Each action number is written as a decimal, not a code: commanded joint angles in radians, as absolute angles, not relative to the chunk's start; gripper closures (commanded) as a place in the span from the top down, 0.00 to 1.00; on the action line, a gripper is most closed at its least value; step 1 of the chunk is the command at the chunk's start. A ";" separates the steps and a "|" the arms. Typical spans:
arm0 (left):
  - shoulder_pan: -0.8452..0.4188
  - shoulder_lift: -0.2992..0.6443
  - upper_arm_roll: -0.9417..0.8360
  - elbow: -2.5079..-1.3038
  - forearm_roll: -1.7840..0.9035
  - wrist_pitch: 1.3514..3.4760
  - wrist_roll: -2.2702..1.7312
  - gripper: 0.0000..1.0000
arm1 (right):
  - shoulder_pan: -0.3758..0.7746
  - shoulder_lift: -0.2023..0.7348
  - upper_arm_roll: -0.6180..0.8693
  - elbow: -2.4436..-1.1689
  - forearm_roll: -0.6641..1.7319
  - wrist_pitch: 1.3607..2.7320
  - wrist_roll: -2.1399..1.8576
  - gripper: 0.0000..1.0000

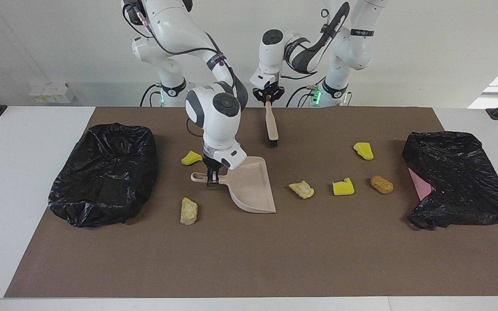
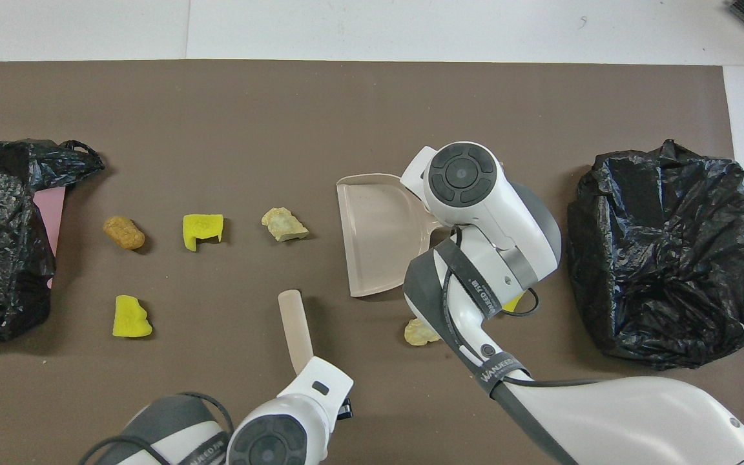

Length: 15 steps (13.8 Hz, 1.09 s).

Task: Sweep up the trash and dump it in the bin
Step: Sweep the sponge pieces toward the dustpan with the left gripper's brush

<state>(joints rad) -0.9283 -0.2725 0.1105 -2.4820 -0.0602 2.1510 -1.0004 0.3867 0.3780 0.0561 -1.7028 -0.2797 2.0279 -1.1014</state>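
**At mid-bench, both tools are being held and the sweep is about to start**

Near the centre of the facing view, the right gripper (image 1: 211, 178) is pinching the handle of the dustpan (image 1: 253, 185), which is lying flat on the brown mat (image 1: 249, 259) with its wide mouth facing the left arm's end of the bench. In the upper middle of that frame, the left gripper (image 1: 268, 100) is pressing together on the top of the brush (image 1: 271, 125), which is hanging tilted with its dark bristles down; whether they are touching the mat I cannot tell.

By my reading, the picking-up step is finishing and nothing is lying in the pan yet. The next move is calling for the brush to come over a piece of trash on the side away from the pan, drop to the mat, and push the piece toward the pan's lip while the right arm is steadying the pan.

A tan lump (image 1: 301, 189) is sitting closest to the pan's mouth, near it but apart, lower in the frame than the brush. A yellow chunk (image 1: 343, 187), an orange-brown lump (image 1: 381, 184) and another yellow chunk (image 1: 363, 150) are lying on toward a black bin bag (image 1: 456, 177). Two more pieces, yellow (image 1: 191, 158) and tan (image 1: 189, 211), are flanking the pan's handle, near the other black bag (image 1: 102, 172). A pale lump (image 2: 420, 331) is showing beside the right arm in the overhead view.
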 commanded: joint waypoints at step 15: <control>-0.146 -0.218 0.100 -2.378 0.077 2.014 -0.545 0.00 | 0.383 0.367 0.072 -1.729 -0.275 2.046 -0.977 0.00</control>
